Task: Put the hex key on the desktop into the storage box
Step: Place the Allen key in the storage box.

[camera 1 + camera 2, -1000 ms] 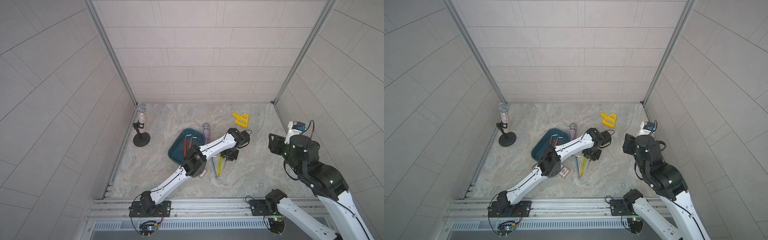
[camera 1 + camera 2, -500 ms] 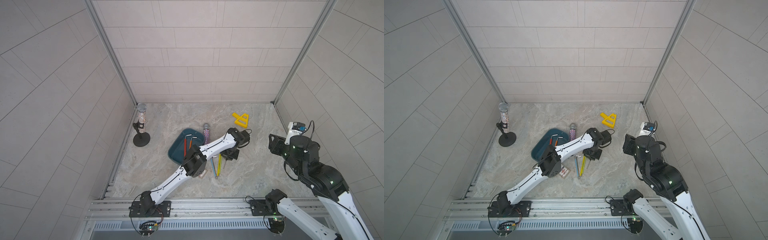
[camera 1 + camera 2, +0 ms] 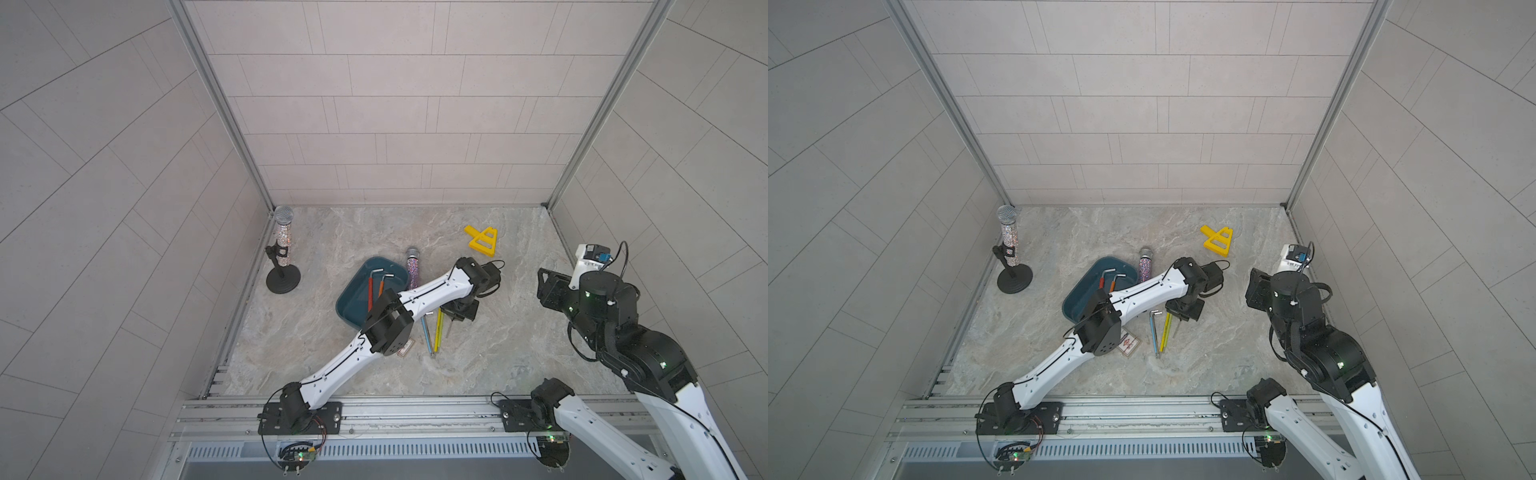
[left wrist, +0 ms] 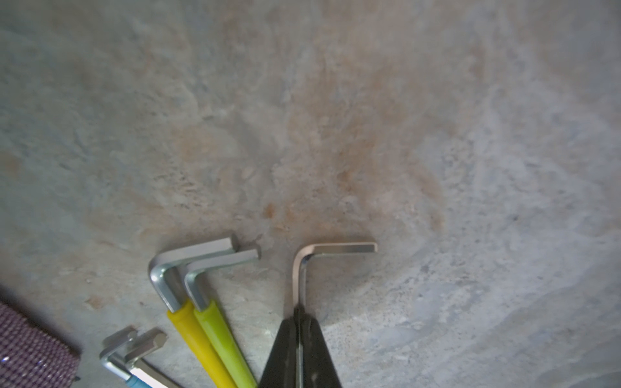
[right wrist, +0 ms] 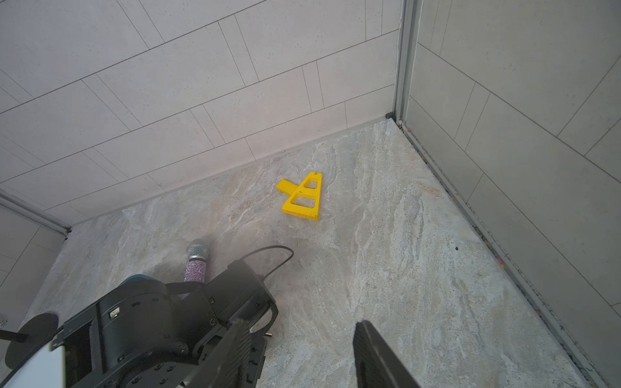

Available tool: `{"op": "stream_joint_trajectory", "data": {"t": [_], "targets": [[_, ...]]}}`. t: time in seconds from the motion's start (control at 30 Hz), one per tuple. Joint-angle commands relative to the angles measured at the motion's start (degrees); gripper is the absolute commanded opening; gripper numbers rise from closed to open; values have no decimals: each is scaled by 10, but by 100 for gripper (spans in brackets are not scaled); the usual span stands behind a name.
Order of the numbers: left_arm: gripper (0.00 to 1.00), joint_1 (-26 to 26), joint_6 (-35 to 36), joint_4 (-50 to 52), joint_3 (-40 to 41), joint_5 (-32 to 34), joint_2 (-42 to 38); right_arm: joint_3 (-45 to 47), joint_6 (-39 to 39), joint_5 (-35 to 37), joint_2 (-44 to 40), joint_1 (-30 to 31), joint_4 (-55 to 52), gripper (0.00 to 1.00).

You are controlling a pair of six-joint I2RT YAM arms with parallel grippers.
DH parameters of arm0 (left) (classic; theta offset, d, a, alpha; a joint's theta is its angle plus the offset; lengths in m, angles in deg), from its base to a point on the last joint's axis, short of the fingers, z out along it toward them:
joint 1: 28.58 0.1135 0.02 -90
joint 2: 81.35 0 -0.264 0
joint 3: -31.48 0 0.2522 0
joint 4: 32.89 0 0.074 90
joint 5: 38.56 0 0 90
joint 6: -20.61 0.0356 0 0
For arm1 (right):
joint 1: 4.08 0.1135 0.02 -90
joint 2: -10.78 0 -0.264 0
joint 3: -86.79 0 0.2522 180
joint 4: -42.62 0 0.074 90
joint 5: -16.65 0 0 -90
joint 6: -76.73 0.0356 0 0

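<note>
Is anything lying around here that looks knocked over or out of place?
The upright microphone sits in a stand, but a second microphone lies flat on the desktop beside the storage box. Nothing looks spilled or broken. The left gripper is only pinching a bare hex key.

The marbled desktop carries a bare hex key right at the left gripper, yellow hex keys and a blue hex key just beside it, the storage box and a microphone near, a yellow bracket well apart.
</note>
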Motion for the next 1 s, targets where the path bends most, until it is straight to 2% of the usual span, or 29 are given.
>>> {"op": "stream_joint_trajectory", "data": {"t": [0.0,0.6,0.97], "targets": [[0,-2,-6,-6,1,17,-29,6,0,4,-2,1,-4,55],[0,2,11,72,-71,37,-55,4,-3,4,2,1,-1,54],[0,52,37,132,-62,100,-134,8,-1,1,1,1,4,55]]}}
